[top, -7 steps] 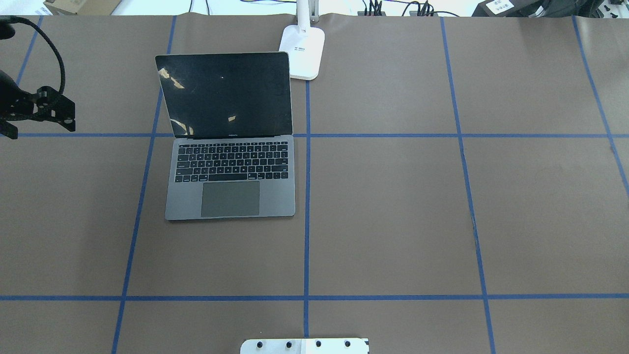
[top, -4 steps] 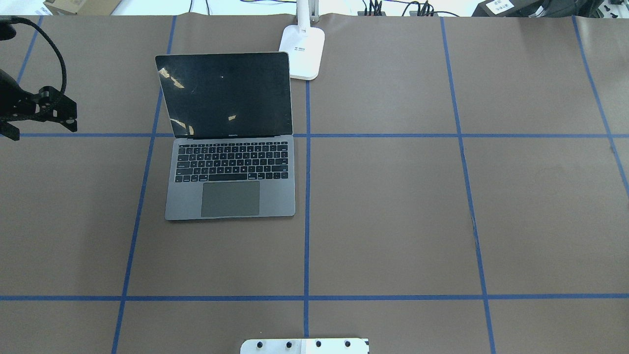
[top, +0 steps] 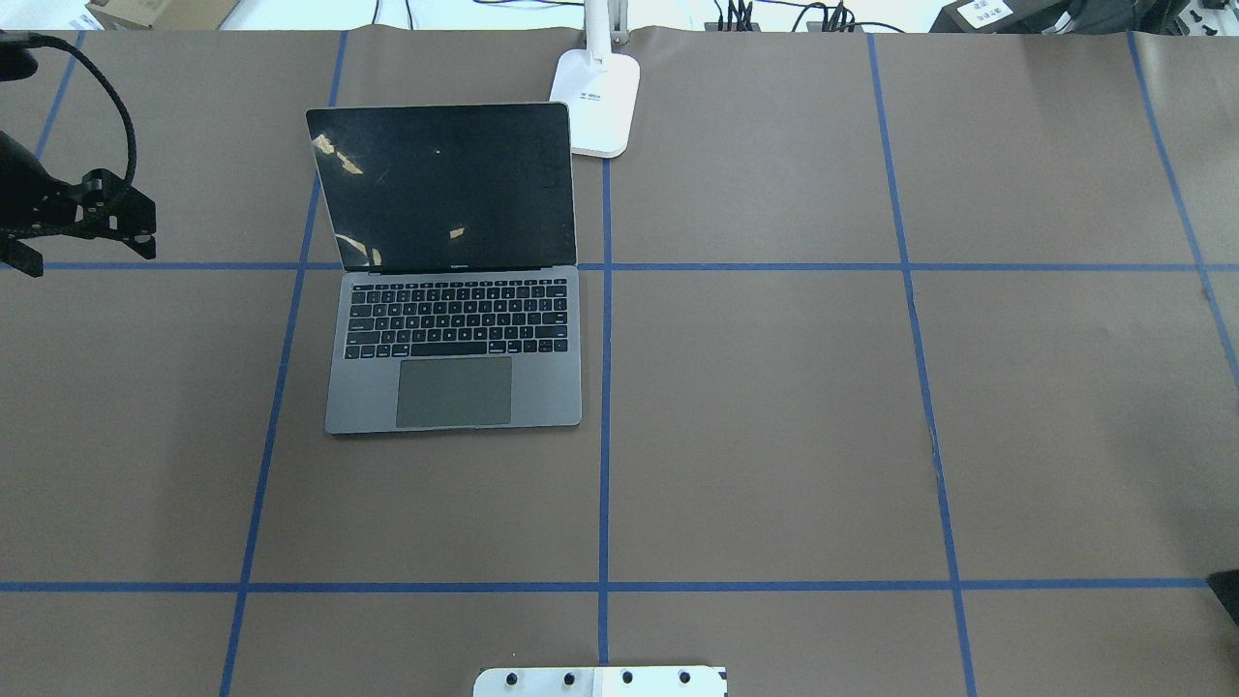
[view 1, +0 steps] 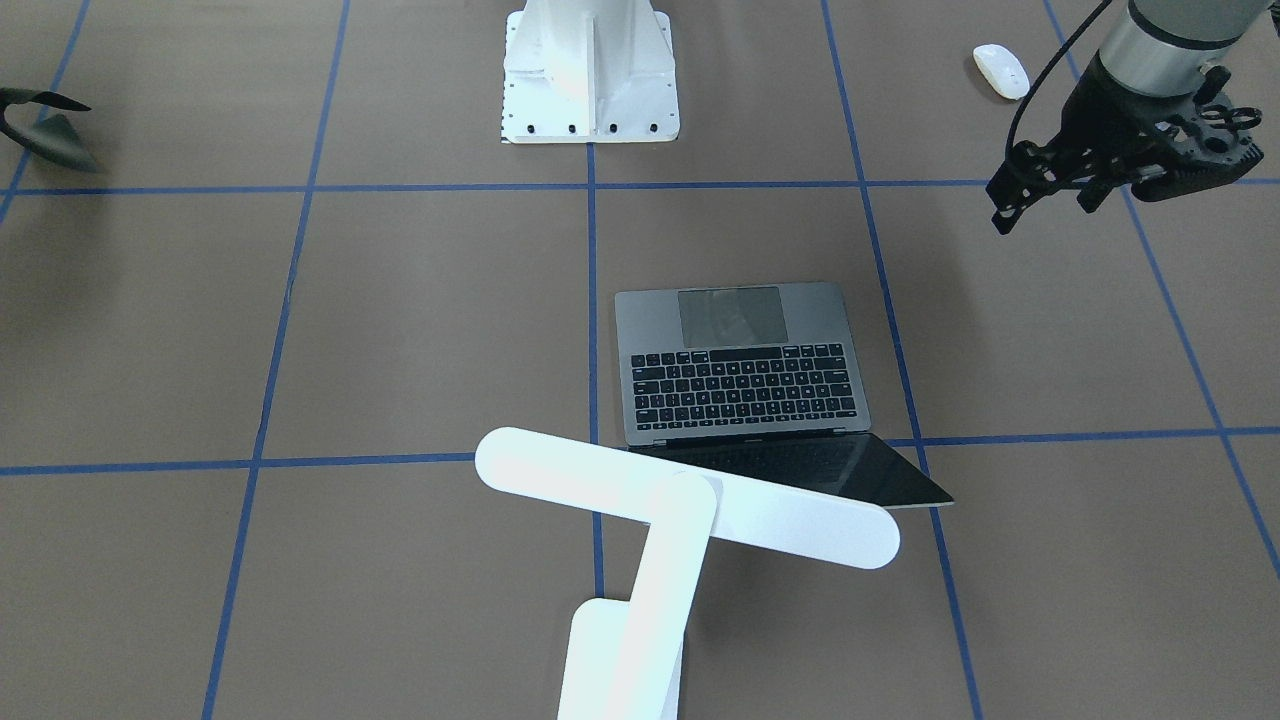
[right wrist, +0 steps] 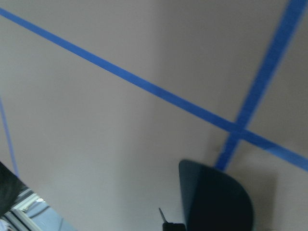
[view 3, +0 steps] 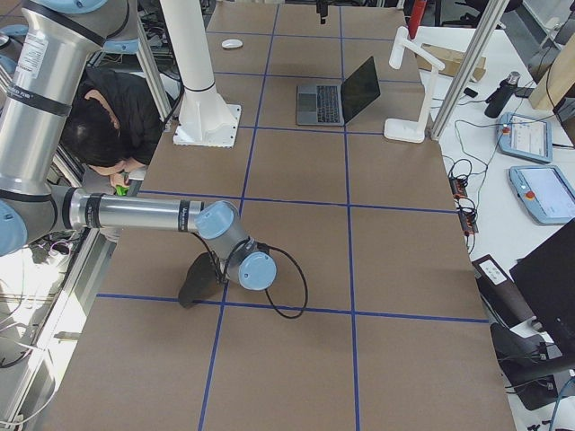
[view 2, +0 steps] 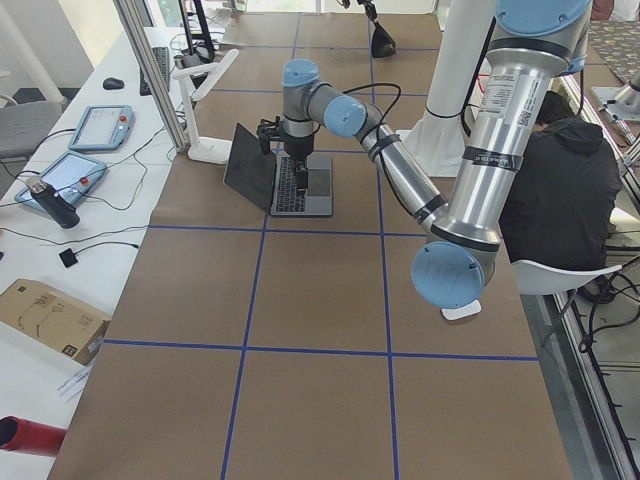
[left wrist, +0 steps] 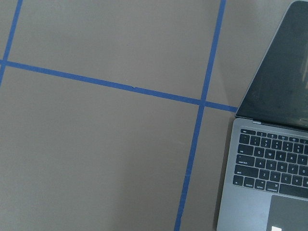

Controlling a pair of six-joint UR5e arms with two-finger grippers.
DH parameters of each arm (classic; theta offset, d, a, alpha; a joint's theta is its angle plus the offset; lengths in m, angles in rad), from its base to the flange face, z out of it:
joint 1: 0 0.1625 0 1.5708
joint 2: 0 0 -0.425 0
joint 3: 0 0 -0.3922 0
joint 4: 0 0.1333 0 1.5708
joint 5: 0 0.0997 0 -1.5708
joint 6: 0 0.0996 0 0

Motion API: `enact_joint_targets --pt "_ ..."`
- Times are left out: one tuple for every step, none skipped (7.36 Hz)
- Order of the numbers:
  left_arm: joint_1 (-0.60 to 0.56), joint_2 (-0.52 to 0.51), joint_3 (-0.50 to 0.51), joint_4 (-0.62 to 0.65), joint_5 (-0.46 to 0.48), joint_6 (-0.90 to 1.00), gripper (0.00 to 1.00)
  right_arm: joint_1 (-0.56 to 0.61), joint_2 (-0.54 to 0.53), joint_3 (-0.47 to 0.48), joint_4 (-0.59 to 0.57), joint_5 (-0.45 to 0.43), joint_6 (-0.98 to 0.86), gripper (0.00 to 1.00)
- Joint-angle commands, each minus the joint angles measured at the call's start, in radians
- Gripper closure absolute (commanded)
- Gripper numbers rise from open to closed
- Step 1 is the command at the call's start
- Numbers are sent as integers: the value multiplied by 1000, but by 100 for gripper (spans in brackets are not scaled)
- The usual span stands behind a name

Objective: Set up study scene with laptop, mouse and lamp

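Sitting open: grey laptop [top: 453,387], black keys, dark glossy screen; left hand [view 1: 1045,205] open, right hand [view 1: 40,125] openness: cannot tell.

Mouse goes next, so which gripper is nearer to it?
Left. The left gripper hangs close to the mouse, just forward of it; the right gripper is far off at the opposite side.

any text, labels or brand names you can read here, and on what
Nothing reads clearly.
laptop: small light mark under the screen, too small to read.
keys: white legends, too blurred to read for sure.
lamp: dark print on the base, too small to read.
left arm: white sticker with a code, too small to read.
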Motion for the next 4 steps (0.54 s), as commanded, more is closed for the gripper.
enact_joint_targets --pt "0 -1 19 -2 -2 3 0 -3 131 72 -41 29 193 100" --pt "0 -1 21 -11 -2 1 0 -16 230 72 -43 8 290 100" --pt "0 -1 25 -14 -2 3 0 -42 321 71 -43 -6 390 100" --pt "0 -2 28 -17 0 3 0 -77 402 72 -34 -1 518 100"
